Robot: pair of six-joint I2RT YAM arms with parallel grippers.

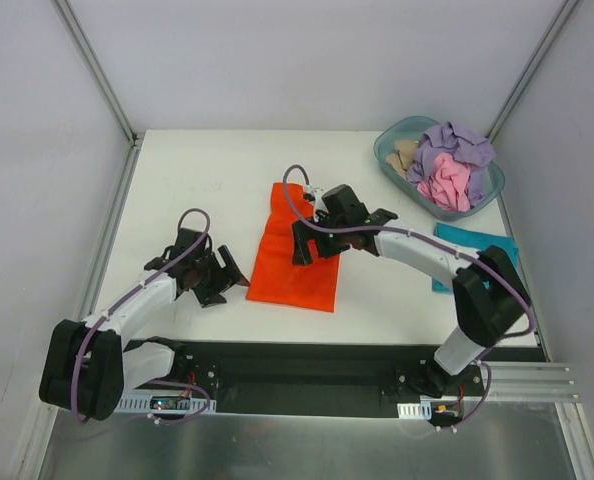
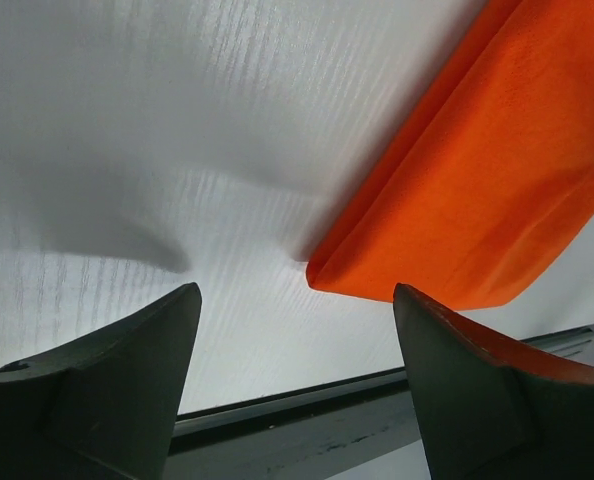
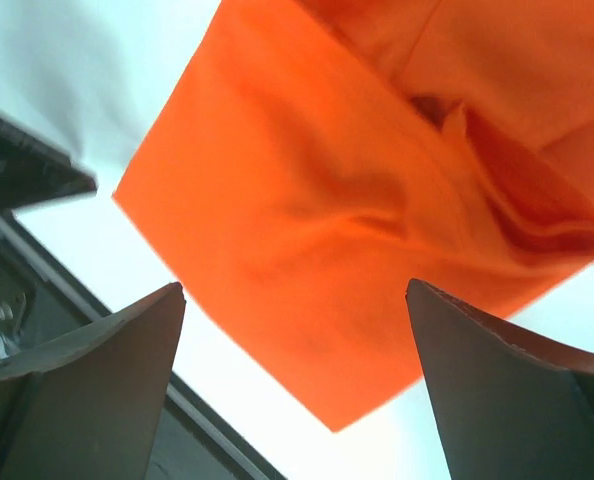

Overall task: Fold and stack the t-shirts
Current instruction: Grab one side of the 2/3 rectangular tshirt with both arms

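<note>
A bright orange t-shirt (image 1: 292, 262) lies folded into a long strip at the table's middle; it also shows in the left wrist view (image 2: 487, 190) and the right wrist view (image 3: 377, 180). My left gripper (image 1: 223, 277) is open and empty, just left of the shirt's near left corner. My right gripper (image 1: 310, 243) is open and empty, hovering over the shirt's middle. A teal t-shirt (image 1: 477, 250) lies flat at the right edge, partly hidden by my right arm. Lavender (image 1: 457, 145), pink (image 1: 449, 183) and beige (image 1: 405, 155) shirts are heaped in the tub.
A translucent blue-green plastic tub (image 1: 392, 135) stands at the back right corner. White walls with metal posts enclose the table. A black mounting plate (image 1: 307, 375) runs along the near edge.
</note>
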